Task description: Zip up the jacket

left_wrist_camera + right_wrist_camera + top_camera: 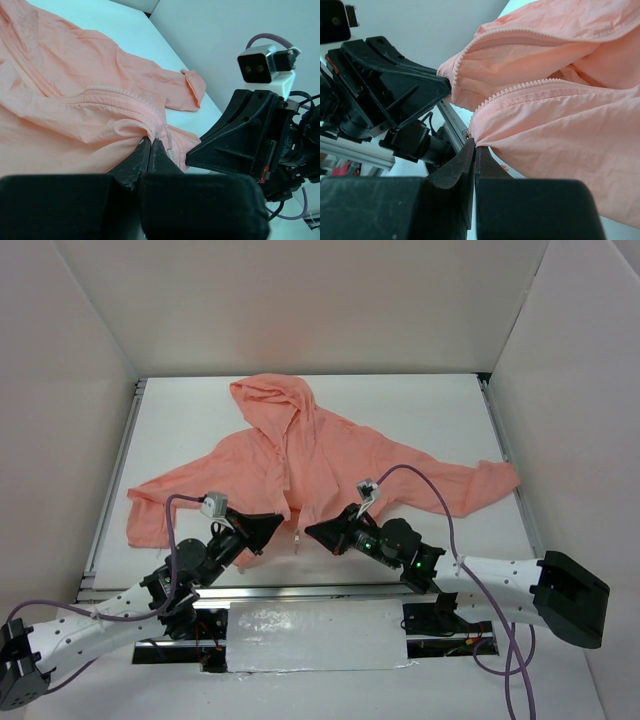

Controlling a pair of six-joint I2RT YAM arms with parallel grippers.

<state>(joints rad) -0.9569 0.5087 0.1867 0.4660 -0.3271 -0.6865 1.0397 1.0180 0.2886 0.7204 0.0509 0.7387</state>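
Zipping is judged barely begun: the jacket (pixel 300 465) is spread beyond the fingertips (pixel 140 157), zipper teeth (pixel 520 90) apart. Its hem is pinched by the closed left gripper (pixel 151 142) and closed right gripper (pixel 474 144).

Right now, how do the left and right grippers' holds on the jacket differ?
The left gripper pinches the jacket hem left of the open zipper; the right gripper pinches it on the right side. The left gripper reaches in from the left, the right gripper from the right. Both are shut on the bottom hem.
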